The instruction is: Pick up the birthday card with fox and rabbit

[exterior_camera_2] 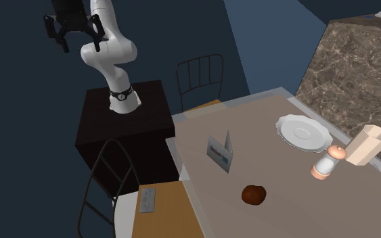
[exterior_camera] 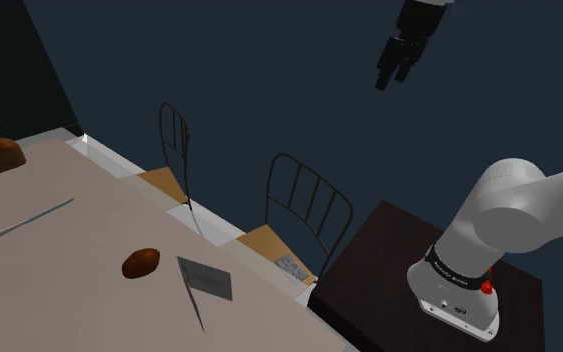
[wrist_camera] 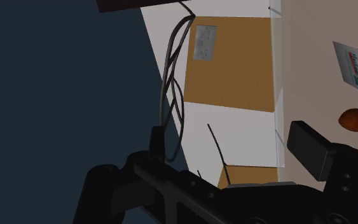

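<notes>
Nothing between the fingers of the gripper (exterior_camera_2: 80, 46): spread wide, hanging high over the dark stand (exterior_camera_2: 124, 118), well apart from everything on the table (exterior_camera: 69, 270). Probably held up there to leave a clear way down before any reach. Along the line of the hand, a chair (wrist_camera: 234, 70) with a small grey remote (wrist_camera: 204, 43) lying flat on its seat, then the table's near edge. Just past that edge, the birthday card (exterior_camera_2: 220, 153), folded and standing tent-wise, so offering an upright fold to pinch. Near it, farther from the stand, a brown round lump (exterior_camera_2: 254, 195). Toward the second exterior view's right, a white plate (exterior_camera_2: 302, 130) with nothing on it, a shaker (exterior_camera_2: 327, 161) and a pale carton (exterior_camera_2: 368, 144), contents hidden.
</notes>
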`<action>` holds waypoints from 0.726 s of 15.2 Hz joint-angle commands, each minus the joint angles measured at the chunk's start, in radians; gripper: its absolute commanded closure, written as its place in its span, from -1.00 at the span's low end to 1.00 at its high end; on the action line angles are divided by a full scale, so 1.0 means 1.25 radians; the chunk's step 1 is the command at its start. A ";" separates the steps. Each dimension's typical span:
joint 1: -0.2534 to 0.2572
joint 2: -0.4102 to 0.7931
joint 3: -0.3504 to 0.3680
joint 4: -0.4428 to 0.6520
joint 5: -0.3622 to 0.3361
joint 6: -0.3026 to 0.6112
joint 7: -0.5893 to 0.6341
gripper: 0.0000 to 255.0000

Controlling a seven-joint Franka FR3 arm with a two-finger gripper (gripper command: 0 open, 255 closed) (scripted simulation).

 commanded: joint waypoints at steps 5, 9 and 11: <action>0.018 0.035 0.048 -0.045 0.032 0.068 0.054 -1.00; 0.038 0.086 0.097 -0.076 0.062 0.139 0.106 -1.00; 0.047 0.117 0.121 -0.086 0.076 0.175 0.132 -1.00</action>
